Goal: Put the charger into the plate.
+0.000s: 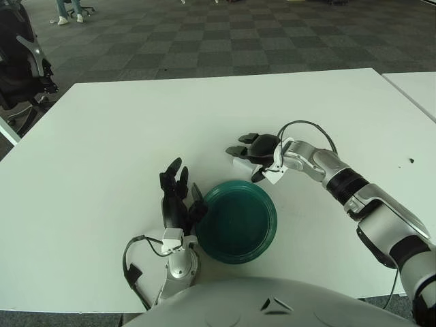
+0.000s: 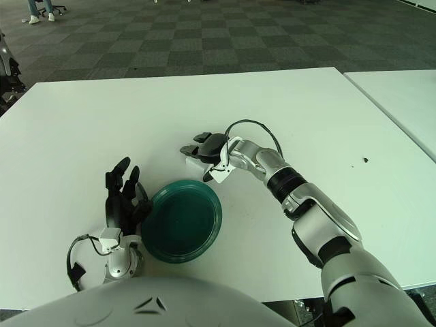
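Note:
A small white charger [image 1: 242, 164] lies on the white table [image 1: 122, 136] just beyond the far rim of a round dark-green plate [image 1: 238, 221]. My right hand [image 1: 246, 158] arches over the charger, open, its dark fingers stretched past it and the thumb down beside the plate's far rim. Nothing lies in the plate. My left hand [image 1: 176, 197] stands open at the plate's left rim, fingers pointing up and away from me.
A second white table [image 1: 419, 85] adjoins at the far right. A dark office chair [image 1: 24, 61] stands off the table's left corner. A small dark speck [image 1: 411, 161] marks the tabletop at right. Cables loop at both wrists.

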